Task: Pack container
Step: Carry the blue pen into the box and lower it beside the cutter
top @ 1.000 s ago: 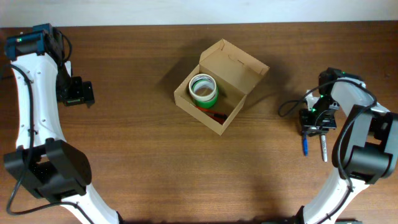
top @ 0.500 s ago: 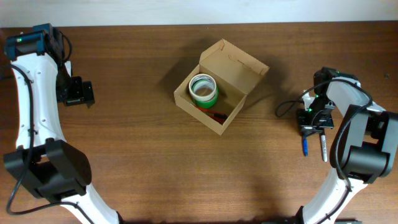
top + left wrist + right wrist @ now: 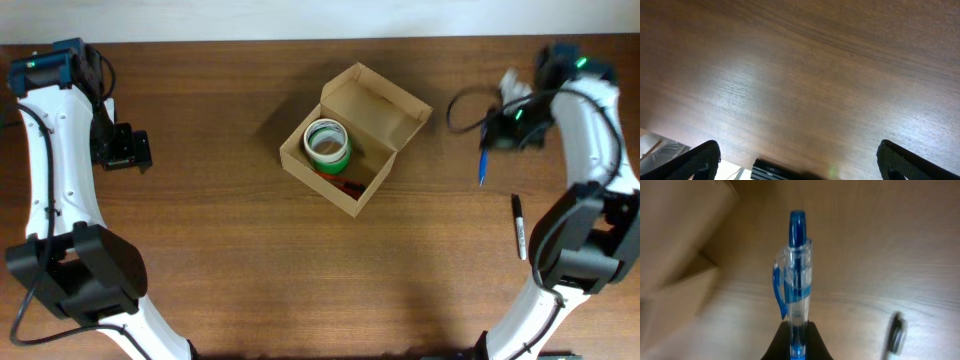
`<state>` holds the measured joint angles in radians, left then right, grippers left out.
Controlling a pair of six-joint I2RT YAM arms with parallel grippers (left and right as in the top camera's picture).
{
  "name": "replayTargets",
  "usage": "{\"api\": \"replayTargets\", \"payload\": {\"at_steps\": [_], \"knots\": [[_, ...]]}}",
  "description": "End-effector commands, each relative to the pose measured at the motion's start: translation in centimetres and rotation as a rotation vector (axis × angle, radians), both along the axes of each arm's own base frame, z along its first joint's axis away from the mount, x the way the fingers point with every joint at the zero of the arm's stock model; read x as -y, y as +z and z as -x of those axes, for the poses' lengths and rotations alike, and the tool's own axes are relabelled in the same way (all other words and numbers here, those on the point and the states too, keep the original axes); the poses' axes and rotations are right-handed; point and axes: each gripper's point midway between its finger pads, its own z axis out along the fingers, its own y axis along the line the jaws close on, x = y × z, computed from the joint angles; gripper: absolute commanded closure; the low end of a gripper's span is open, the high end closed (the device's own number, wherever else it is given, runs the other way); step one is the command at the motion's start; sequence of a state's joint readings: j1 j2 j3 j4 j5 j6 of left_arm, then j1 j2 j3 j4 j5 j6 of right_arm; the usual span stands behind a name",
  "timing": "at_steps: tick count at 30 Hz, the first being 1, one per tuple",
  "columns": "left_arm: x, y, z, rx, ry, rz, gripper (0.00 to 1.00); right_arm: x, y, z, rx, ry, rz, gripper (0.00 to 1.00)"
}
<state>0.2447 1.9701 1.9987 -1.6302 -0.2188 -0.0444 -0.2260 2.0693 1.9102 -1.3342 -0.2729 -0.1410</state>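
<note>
The right gripper (image 3: pixel 797 341) is seen closed tight on a blue pen (image 3: pixel 796 275). The pen is pinched low on its clear barrel, with its clip and push-button end pointing away from the fingers. In the overhead view the right arm is stretched toward the far edge of the table (image 3: pixel 200 250), and the pen (image 3: pixel 481 166) hangs from the gripper (image 3: pixel 512 127) toward the near side.

One black marker (image 3: pixel 519 226) is left lying on the wood, nearer the arm's base than the gripper and apart from the pen.

One container (image 3: pixel 398 108) is found well off to the gripper's side, toward the table's middle, with its flap lid open. One green tape roll (image 3: pixel 327 143) lies inside it, beside one red object (image 3: pixel 346 185) that cannot be identified.

Farthest away, across the table, the left gripper (image 3: pixel 123 150) is held above bare wood with its fingers (image 3: pixel 696 161) spread fully apart and nothing between them.

A second ago the right gripper was low over the pen and marker, which lay side by side, and its jaws were partly open. The pen has since been lifted away. The left arm has not moved.
</note>
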Motion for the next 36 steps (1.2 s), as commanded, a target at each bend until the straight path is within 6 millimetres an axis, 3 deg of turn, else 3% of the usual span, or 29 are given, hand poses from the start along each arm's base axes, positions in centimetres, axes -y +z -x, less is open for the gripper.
{"api": "replayTargets", "payload": {"at_steps": [1, 4, 7, 9, 12, 16, 19, 22, 30, 36], "knots": [[-0.4, 0.1, 0.3, -0.007, -0.008, -0.008, 0.00, -1.4, 11.7, -3.3, 0.301, 0.042, 0.034, 0.96], [-0.4, 0.1, 0.3, -0.007, -0.008, -0.008, 0.00, -3.8, 17.6, -3.9, 0.453, 0.099, 0.057, 0.96], [-0.4, 0.1, 0.3, -0.007, -0.008, -0.008, 0.00, -7.6, 21.9, -3.9, 0.578, 0.187, 0.102, 0.96], [-0.4, 0.1, 0.3, -0.007, -0.008, -0.008, 0.00, -11.0, 23.5, -3.6, 0.634, 0.263, 0.139, 0.96], [-0.4, 0.1, 0.3, -0.007, -0.008, -0.008, 0.00, -15.6, 23.4, -2.9, 0.651, 0.381, 0.220, 0.96], [-0.4, 0.1, 0.3, -0.007, -0.008, -0.008, 0.00, -22.8, 20.8, -1.9, 0.620, 0.533, 0.284, 0.96], [-0.4, 0.1, 0.3, -0.007, -0.008, -0.008, 0.00, -26.7, 18.3, -1.3, 0.578, 0.608, 0.278, 0.96], [-0.4, 0.1, 0.3, -0.007, -0.008, -0.008, 0.00, -29.2, 15.4, -1.1, 0.518, 0.656, 0.273, 0.96], [-0.4, 0.1, 0.3, -0.007, -0.008, -0.008, 0.00, -31.3, 7.6, -1.3, 0.325, 0.713, 0.243, 0.96], [-0.4, 0.1, 0.3, -0.007, -0.008, -0.008, 0.00, -31.0, 2.5, -0.5, 0.182, 0.739, 0.261, 0.96]]}}
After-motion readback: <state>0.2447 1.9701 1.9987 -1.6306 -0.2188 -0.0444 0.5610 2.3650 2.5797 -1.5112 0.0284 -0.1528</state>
